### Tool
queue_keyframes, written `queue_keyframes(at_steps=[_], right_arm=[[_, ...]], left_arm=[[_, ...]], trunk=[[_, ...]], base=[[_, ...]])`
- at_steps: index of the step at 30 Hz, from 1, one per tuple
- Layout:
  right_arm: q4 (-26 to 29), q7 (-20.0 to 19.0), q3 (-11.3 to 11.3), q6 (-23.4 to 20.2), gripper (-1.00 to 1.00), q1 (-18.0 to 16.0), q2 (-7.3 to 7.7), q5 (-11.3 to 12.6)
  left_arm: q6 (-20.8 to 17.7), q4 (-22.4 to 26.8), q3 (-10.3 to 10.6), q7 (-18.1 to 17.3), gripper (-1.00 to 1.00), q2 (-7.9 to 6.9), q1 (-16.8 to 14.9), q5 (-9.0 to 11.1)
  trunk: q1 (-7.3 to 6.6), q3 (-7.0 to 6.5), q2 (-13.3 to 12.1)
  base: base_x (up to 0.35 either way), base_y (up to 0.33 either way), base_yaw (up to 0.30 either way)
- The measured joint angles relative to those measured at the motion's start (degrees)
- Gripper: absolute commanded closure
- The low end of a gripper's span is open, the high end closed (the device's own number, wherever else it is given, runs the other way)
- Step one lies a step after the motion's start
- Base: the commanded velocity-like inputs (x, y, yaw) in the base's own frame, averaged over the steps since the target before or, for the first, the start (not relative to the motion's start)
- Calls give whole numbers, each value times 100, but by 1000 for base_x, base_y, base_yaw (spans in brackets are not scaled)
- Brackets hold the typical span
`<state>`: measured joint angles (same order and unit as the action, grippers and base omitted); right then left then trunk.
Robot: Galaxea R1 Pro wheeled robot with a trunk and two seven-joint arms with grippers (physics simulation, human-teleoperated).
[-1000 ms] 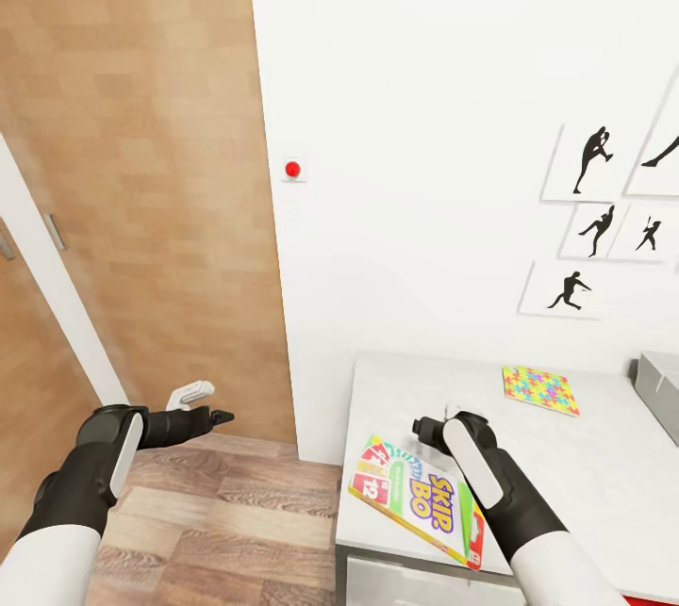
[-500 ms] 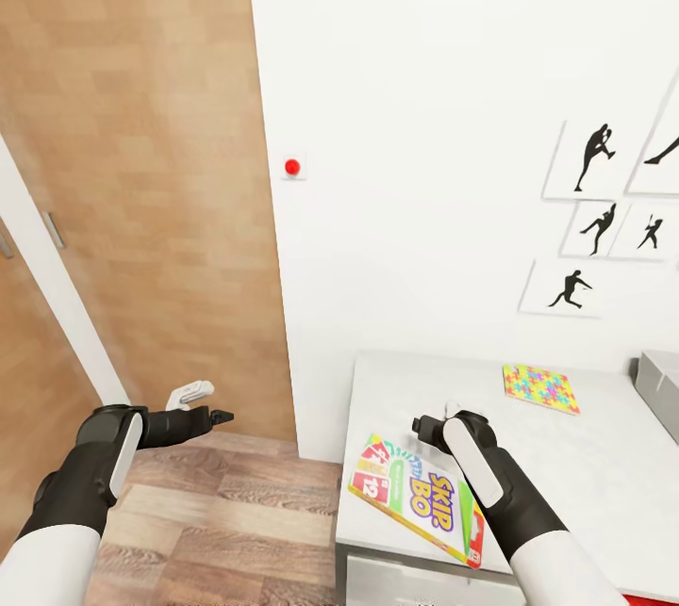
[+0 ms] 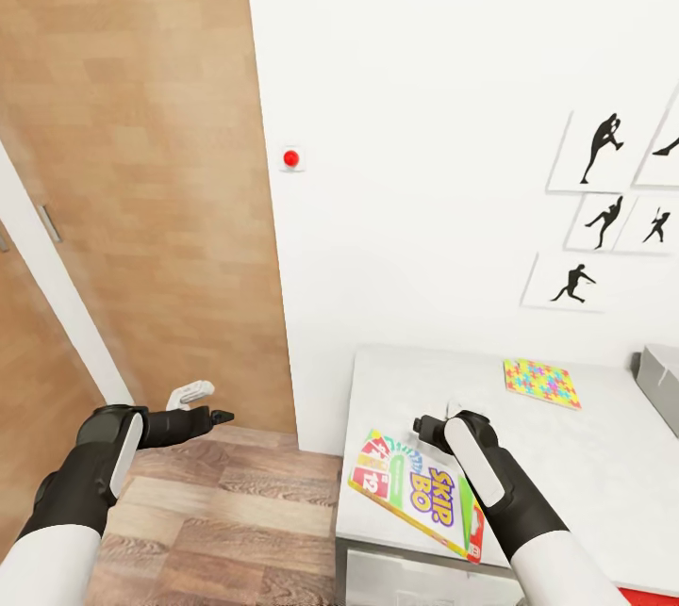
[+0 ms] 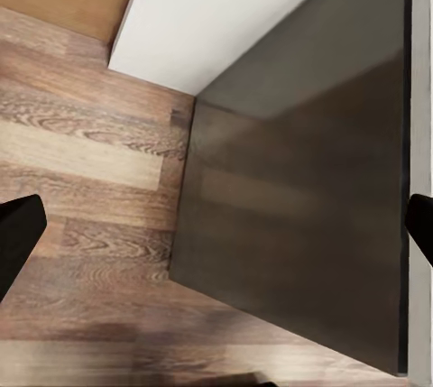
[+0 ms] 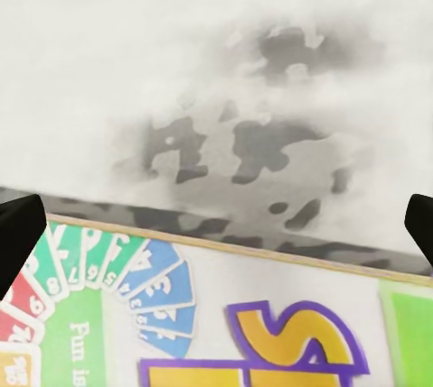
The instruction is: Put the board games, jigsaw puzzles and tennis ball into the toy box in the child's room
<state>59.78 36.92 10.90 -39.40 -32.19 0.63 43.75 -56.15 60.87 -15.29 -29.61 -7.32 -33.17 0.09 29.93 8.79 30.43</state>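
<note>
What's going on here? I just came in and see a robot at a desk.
The robot stands at the corner of the table. Its right hand hangs open over a board game lying at the table's near edge, not gripping it. A jigsaw puzzle lies farther back, and the toy box shows at the right edge. The left hand is open and holds nothing, out over the wood floor.

Wood-plank floor (image 3: 226, 502) — glossy printed board game (image 3: 420, 493)

Pale table (image 3: 604, 483), board game (image 3: 420, 493) overhanging edge, jigsaw puzzle (image 3: 541, 383), toy box (image 3: 660, 380)
</note>
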Motion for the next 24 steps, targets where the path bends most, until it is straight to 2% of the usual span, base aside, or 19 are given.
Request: queue_keyframes(at_steps=[18, 24], right_arm=[[0, 10, -16, 16, -100, -7, 15, -8], [0, 11, -34, 15, -100, -9, 15, -12]], left_arm=[[0, 0, 2, 0, -100, 1, 0, 5], [5, -2, 1, -1, -100, -6, 0, 2]], trunk=[[0, 170, 0], [0, 226, 0]], base=[[0, -1, 0], [0, -136, 0]])
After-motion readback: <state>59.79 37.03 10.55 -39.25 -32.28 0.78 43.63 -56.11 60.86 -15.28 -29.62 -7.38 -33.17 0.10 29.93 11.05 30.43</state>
